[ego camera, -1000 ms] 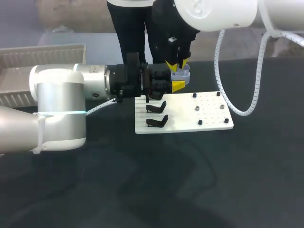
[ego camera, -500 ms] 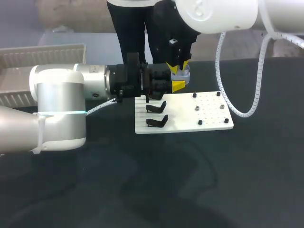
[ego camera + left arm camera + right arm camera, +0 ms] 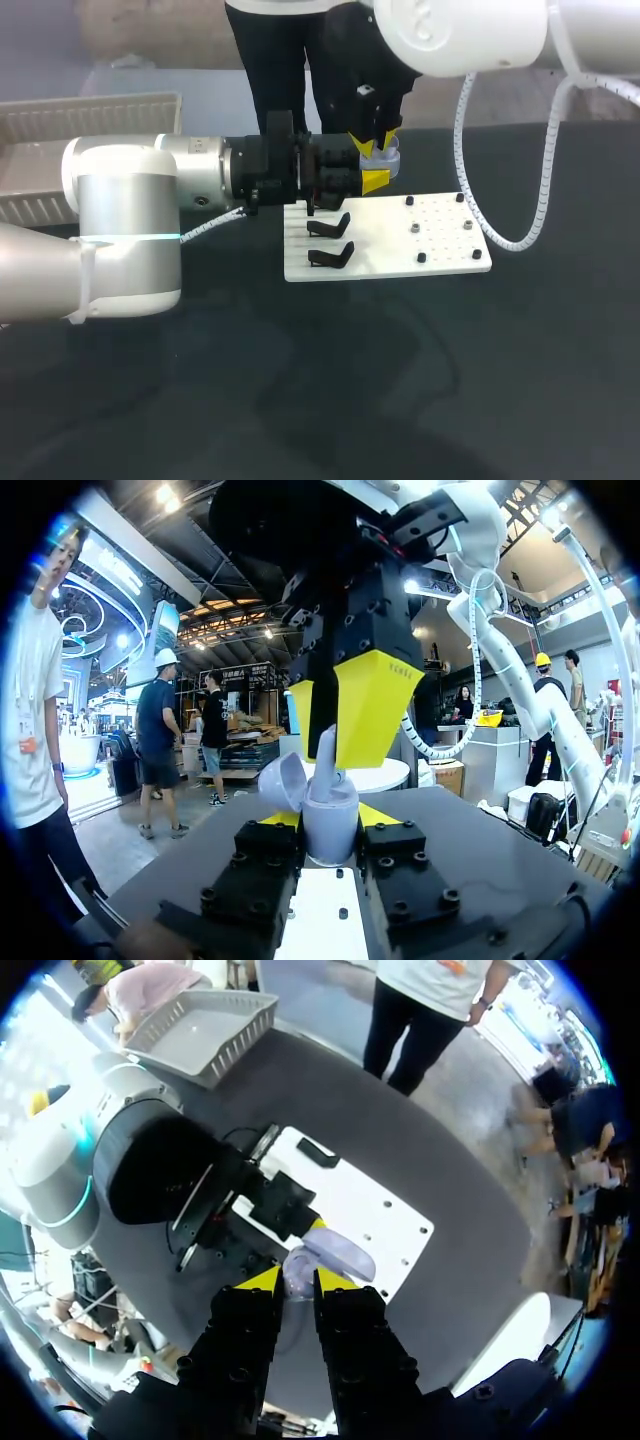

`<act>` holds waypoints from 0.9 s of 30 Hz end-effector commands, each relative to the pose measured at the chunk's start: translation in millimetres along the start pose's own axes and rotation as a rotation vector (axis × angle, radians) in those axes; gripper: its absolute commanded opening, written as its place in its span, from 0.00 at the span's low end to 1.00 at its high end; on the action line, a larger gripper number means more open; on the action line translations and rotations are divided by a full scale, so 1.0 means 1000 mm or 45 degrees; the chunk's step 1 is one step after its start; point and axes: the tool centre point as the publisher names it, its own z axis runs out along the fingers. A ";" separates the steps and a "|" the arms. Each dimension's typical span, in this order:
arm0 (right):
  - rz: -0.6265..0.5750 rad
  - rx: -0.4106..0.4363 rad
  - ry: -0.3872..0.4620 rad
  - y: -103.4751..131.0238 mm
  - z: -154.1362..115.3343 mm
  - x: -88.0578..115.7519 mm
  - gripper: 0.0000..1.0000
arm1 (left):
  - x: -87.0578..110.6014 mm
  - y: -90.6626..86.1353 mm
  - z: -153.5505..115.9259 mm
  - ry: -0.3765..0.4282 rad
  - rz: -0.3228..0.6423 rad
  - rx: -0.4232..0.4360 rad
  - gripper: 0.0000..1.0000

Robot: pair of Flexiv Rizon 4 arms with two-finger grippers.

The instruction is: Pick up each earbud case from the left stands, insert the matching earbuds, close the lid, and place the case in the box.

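Observation:
A pale lavender earbud case [image 3: 385,162] is held upright above the far edge of the white stand board [image 3: 400,250], lid [image 3: 284,782] hinged open. My left gripper [image 3: 372,180] is shut on the case body [image 3: 330,832] from both sides. My right gripper [image 3: 373,146] hangs straight above the case's open mouth, its yellow fingertips shut on a small pale earbud [image 3: 325,752] whose end dips into the case. In the right wrist view the right gripper [image 3: 297,1282] stands at the case's open mouth, beside the open lid [image 3: 342,1252].
Two black stands [image 3: 329,226] [image 3: 331,256] sit bare on the board's left part, with small pegs [image 3: 414,228] on its right. A grey slatted box [image 3: 90,118] stands at the far left. My left arm [image 3: 120,230] lies across the left of the table.
My right gripper has eased down a little toward the case with the earbud. The left arm and the case have stayed still.

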 end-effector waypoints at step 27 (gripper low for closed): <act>-0.046 0.046 0.033 0.000 0.007 0.001 0.00 | 0.001 -0.001 0.000 -0.007 0.005 -0.007 0.00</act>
